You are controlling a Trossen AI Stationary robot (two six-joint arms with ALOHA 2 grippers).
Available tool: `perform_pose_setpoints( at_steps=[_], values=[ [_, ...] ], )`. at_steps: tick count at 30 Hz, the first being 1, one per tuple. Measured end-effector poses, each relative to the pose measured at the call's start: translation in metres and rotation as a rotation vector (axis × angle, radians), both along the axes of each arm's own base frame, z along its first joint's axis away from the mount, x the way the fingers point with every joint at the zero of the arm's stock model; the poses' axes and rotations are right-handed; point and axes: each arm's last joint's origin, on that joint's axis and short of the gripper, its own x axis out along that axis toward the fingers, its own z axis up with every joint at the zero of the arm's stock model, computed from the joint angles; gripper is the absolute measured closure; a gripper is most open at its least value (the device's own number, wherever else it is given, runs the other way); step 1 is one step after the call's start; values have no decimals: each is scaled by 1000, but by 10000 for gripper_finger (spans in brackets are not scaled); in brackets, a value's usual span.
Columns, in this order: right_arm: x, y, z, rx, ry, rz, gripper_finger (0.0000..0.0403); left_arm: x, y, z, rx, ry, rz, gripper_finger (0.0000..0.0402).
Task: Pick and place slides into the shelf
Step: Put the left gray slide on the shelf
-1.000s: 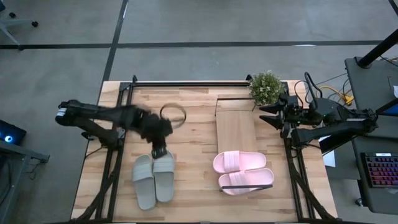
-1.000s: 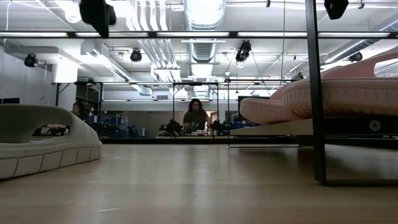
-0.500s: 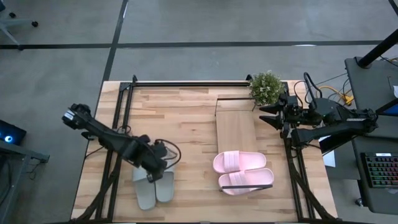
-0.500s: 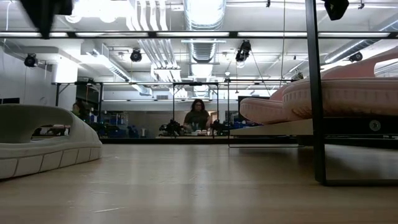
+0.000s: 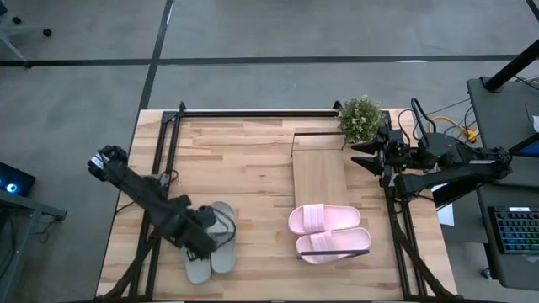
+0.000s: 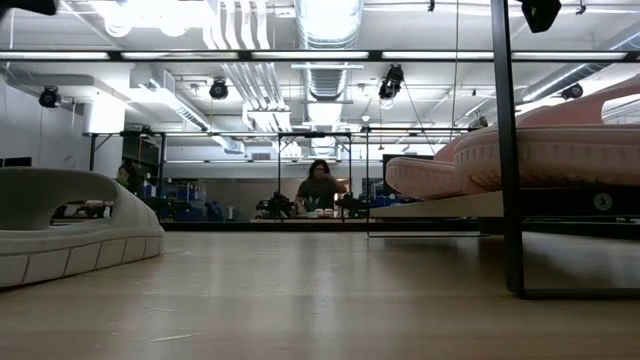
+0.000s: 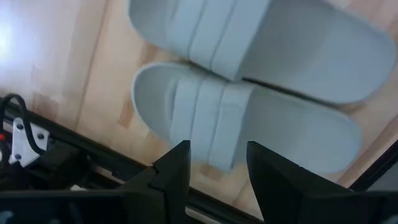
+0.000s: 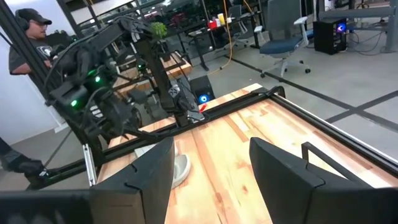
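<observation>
Grey-green slides (image 5: 210, 244), two of them, lie side by side on the plank tabletop (image 5: 253, 177) near its front left part, one partly covered from above by the left gripper (image 5: 200, 241). From that arm's wrist camera both grey-green slides (image 7: 249, 118) show close below, straps up, touching along their edges, and the left gripper (image 7: 217, 163) hangs over the nearer one with its two fingers spread apart and nothing between them. Two pale pink slides (image 5: 328, 232) sit as a pair on the front end of the shelf (image 5: 319, 172), the light-wood board with a thin black frame lying right of the table's middle; the rest of the board is bare. At table height the pink pair (image 6: 540, 150) looms on the right and one grey-green slide (image 6: 70, 225) on the left. One small potted plant (image 5: 360, 119) stands at the shelf's far corner. The right gripper (image 5: 360, 157) waits at the table's right edge, fingers (image 8: 146, 177) parted and holding nothing. One person (image 6: 319, 187) sits far back in the room.
</observation>
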Motion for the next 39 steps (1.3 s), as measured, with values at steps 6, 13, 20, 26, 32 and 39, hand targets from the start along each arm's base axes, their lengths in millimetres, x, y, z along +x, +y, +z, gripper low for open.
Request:
perform_pose_setpoints(
  at_steps=[6, 13, 20, 26, 32, 39],
  values=[
    [0, 0, 0, -1, 2, 0, 202, -8, -35, -22, 65, 55, -29, 260],
    [0, 0, -1, -3, 6, 0, 202, -12, -65, -55, 162, 118, -11, 260],
    [0, 0, -1, -4, 7, 0, 202, -15, -81, -80, 264, 153, 37, 260],
    [0, 0, -1, -4, 7, 0, 202, -19, -87, -91, 323, 138, 79, 260],
    [0, 0, -1, -2, 7, 0, 202, -20, -91, -102, 366, 149, 79, 260],
    [0, 0, -1, -2, 7, 0, 202, -21, -89, -115, 479, 224, 75, 260]
  ],
)
